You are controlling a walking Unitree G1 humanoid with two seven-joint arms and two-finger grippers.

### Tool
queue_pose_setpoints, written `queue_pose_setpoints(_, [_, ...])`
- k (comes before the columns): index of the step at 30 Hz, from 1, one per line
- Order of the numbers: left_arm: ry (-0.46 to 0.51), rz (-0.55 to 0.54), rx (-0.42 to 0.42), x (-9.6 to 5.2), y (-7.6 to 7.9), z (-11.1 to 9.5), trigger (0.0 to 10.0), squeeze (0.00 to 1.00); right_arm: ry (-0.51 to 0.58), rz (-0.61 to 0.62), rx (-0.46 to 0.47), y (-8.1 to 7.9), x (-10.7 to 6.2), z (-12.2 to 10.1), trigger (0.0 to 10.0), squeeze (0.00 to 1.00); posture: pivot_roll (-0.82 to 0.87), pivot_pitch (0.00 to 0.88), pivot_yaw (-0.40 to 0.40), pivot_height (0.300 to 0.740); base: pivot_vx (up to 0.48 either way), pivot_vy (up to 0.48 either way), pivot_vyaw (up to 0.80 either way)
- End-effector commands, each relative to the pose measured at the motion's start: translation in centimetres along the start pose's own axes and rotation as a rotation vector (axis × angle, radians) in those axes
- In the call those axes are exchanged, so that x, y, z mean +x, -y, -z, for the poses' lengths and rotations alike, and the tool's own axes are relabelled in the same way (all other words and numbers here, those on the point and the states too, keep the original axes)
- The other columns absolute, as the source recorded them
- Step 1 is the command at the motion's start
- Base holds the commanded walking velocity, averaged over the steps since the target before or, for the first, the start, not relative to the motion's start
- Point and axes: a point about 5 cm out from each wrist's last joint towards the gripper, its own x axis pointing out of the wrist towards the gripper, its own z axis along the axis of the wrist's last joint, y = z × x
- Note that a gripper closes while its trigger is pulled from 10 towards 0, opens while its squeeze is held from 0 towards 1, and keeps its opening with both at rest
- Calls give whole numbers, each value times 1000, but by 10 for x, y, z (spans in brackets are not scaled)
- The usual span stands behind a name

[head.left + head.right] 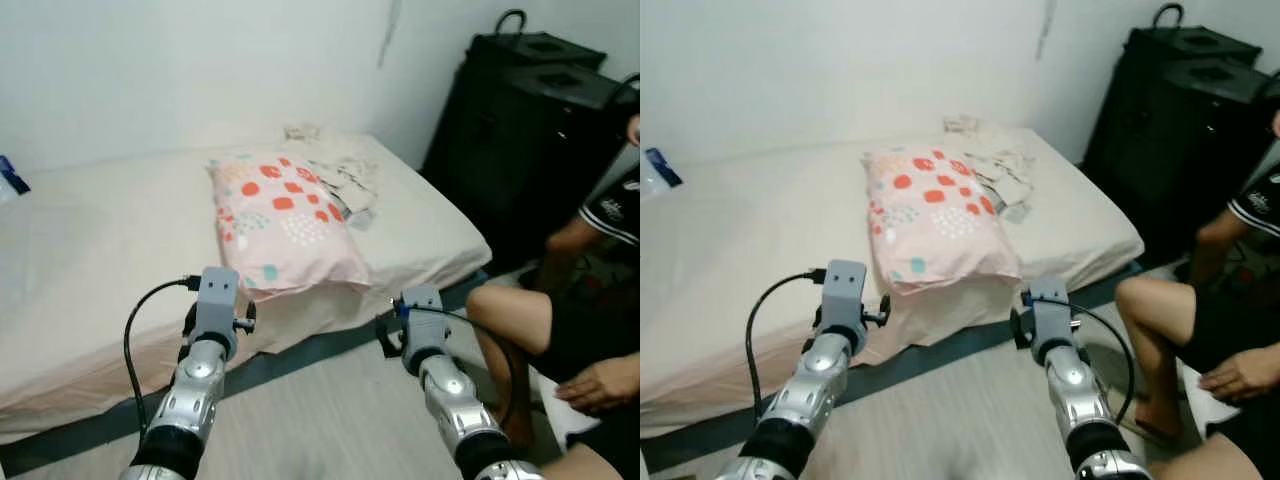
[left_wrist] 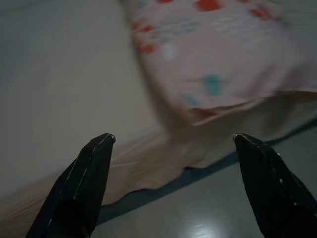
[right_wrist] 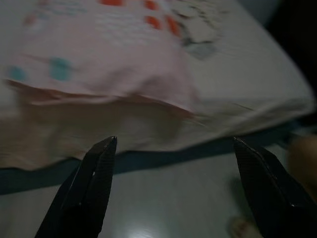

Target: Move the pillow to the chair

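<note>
A pink pillow [image 1: 282, 222] with red, white and teal spots lies on the bed [image 1: 100, 250], its near end at the mattress edge. Both arms are raised before the bed. My left gripper [image 2: 173, 141] is open, short of the pillow's [image 2: 218, 64] near left corner and over the mattress edge. Open too, my right gripper [image 3: 173, 144] faces the pillow's [image 3: 104, 64] near right end from above the floor. The black fingertips [image 2: 101, 144] [image 3: 106, 146] touch nothing.
A person [image 1: 575, 330] sits at the right, knee and hand close to my right arm. A black cabinet [image 1: 530, 130] stands at the back right. Crumpled cloth [image 1: 345, 170] lies beyond the pillow. A blue object [image 1: 10, 175] rests at the bed's far left. Grey floor [image 1: 320, 420] lies below.
</note>
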Motion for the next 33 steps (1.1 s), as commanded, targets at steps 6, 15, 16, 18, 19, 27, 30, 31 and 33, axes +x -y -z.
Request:
queue_pose_setpoints(6, [-21,-11,10,-1,-6,6,10000,0,-13,-24,8,-8,-1,4,10000,0,-19,69,-47,740,315,0,800])
queue_pose_setpoints(15, [-22,-10,17,-1,-5,6,10000,0,-13,-2,38,-5,-2,5,10000,0,-22,66,-47,740,308,0,356])
queue_pose_setpoints(16, [-22,-10,17,-1,-5,6,10000,0,-11,-2,41,-5,-1,5,10000,0,-22,66,-46,740,307,0,0])
queue_pose_setpoints(18, [-20,-10,15,0,-5,5,10000,0,-9,-9,40,-5,-1,4,10000,0,-23,65,-46,740,307,0,0])
queue_pose_setpoints(19, [-18,-9,14,0,-5,5,10000,0,-9,-11,41,-5,-1,4,10000,0,-24,64,-46,740,307,0,0])
queue_pose_setpoints(27, [-16,-5,9,0,-3,4,10000,0,-10,-11,43,-5,-2,5,10000,0,-30,60,-45,740,308,0,0])
queue_pose_setpoints(30, [-16,-4,8,1,-2,4,10000,0,-7,-12,43,-5,-2,5,10000,0,-31,60,-46,740,309,0,0])
queue_pose_setpoints(31, [-15,-3,7,1,-2,4,10000,0,-5,-12,43,-5,-2,4,10000,0,-32,59,-47,740,307,0,0])
queue_pose_setpoints(33, [-15,-3,7,1,-2,4,10000,0,-4,-13,44,-4,-1,4,10000,0,-32,59,-47,740,307,0,0])
